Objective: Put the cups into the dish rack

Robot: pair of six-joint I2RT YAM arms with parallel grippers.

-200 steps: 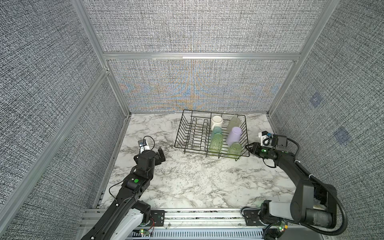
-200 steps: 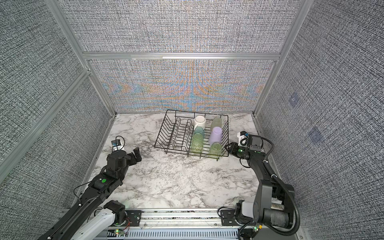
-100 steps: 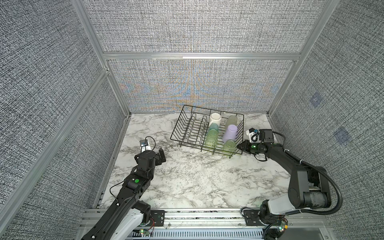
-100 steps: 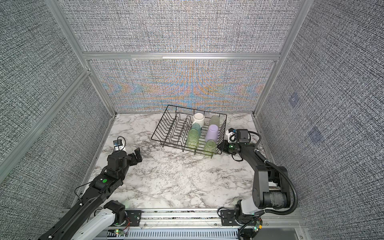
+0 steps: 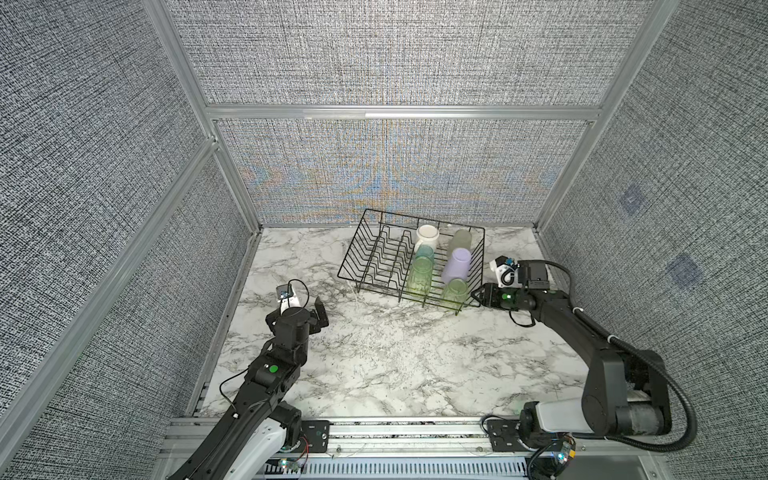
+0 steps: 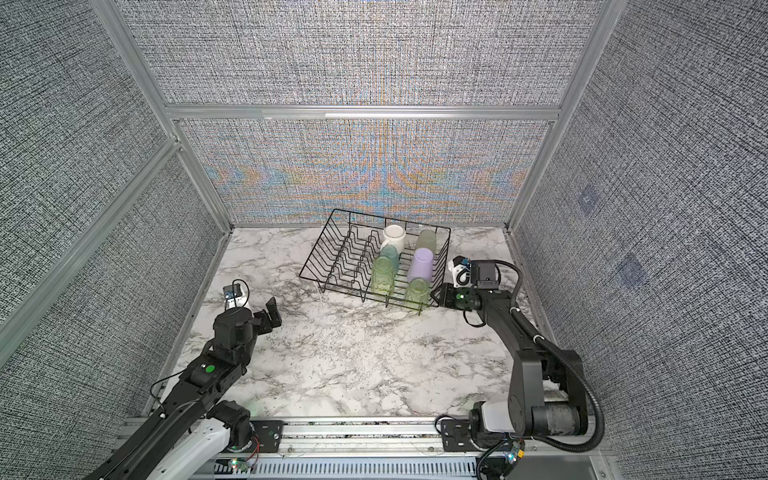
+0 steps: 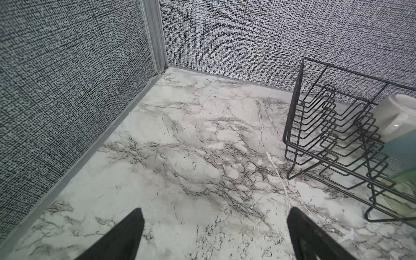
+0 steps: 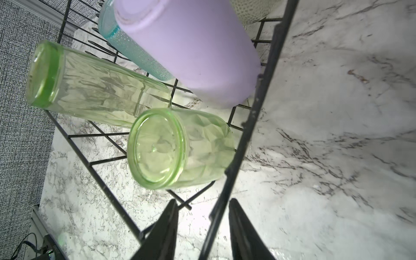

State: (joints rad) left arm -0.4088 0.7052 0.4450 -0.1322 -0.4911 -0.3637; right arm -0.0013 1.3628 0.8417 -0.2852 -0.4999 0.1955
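While the left end effector (image 7: 215,209) hangs wide open and empty over the near left of the marble surface (image 5: 374,353), the dish rack (image 5: 376,257) sits slightly right of centre, all six cups (image 5: 456,265) in its right half. Farther right, the right end effector (image 8: 202,200) is partly open around the rack's near right rim wire.

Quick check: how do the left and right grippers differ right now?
The left gripper has its jaws wide apart; the right gripper has them partly open. The left gripper holds nothing, above bare table; the right gripper straddles the rim wire of the rack at its near right corner. The left gripper is apart from the rack; the right gripper touches it. Both sit clear of the table.
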